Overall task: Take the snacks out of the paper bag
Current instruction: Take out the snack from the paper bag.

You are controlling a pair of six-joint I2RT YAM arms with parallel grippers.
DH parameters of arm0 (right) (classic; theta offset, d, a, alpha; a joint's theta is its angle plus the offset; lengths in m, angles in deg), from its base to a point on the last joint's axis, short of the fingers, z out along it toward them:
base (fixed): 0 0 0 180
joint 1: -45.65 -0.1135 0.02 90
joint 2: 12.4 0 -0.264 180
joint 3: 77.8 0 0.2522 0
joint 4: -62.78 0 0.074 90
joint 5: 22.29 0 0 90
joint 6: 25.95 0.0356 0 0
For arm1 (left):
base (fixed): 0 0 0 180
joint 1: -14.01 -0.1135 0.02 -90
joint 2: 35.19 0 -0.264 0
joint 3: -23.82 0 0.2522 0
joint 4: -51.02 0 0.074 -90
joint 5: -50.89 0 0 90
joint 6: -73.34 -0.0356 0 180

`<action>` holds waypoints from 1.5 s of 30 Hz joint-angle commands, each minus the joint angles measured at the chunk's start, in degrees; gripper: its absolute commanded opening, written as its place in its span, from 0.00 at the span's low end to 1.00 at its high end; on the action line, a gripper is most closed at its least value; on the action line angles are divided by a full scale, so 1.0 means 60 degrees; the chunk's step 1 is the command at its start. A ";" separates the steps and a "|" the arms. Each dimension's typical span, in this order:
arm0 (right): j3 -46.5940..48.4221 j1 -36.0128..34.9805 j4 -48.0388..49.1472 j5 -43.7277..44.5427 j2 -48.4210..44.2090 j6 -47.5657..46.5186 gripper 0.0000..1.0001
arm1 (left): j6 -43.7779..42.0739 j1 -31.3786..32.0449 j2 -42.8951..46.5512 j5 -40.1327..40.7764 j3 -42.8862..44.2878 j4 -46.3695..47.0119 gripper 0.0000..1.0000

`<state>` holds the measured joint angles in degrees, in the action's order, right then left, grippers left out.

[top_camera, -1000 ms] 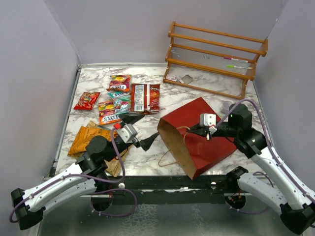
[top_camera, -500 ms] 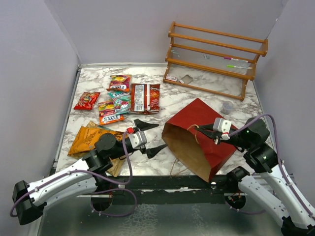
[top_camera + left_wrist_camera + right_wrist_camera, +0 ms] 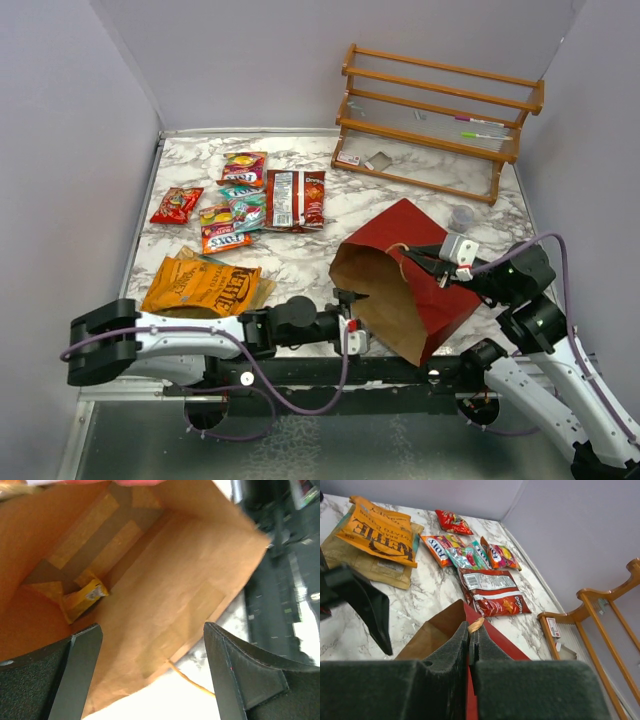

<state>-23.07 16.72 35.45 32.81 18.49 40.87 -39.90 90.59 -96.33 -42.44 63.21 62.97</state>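
Note:
The red paper bag (image 3: 425, 275) lies on its side at the right, its brown mouth (image 3: 375, 290) turned left. My right gripper (image 3: 418, 260) is shut on the bag's upper twisted handle (image 3: 476, 625), holding the mouth up. My left gripper (image 3: 352, 312) hangs open just in front of the mouth, empty. In the left wrist view the left gripper (image 3: 152, 630) looks into the bag (image 3: 165, 580), where one yellow snack packet (image 3: 85, 597) lies deep inside. Several snacks (image 3: 250, 200) lie on the table at the back left, and the orange chip bag (image 3: 205, 288) lies nearer.
An orange wooden rack (image 3: 440, 110) stands at the back right with small cards (image 3: 365, 160) under it. A small clear cup (image 3: 460, 215) sits behind the bag. The bag's loose lower handle (image 3: 200, 685) trails on the marble near the front edge.
My left arm swung from beside the chip bag down and right to the bag's mouth, its jaws narrowing a little. My right gripper drew the bag's rim right, and the mouth gaped wider.

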 commanded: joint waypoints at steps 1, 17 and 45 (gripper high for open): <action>0.0119 -0.0027 0.0572 0.0130 -0.0175 0.0286 0.02 | -0.2621 0.0026 -0.1968 0.1405 0.0446 0.2370 0.85; 0.0363 -0.0027 0.0656 -0.0143 -0.0250 0.0409 0.02 | -0.3842 -0.1914 -0.7685 -0.0176 0.3384 0.5259 0.68; 0.0874 -0.0027 0.0357 -0.0358 -0.0056 0.0409 0.02 | -0.4077 -0.2758 -0.9732 -0.0189 0.5565 0.3242 0.78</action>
<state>-19.09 16.72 36.42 32.07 17.90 42.99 -67.29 74.32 -157.95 -45.15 97.09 87.39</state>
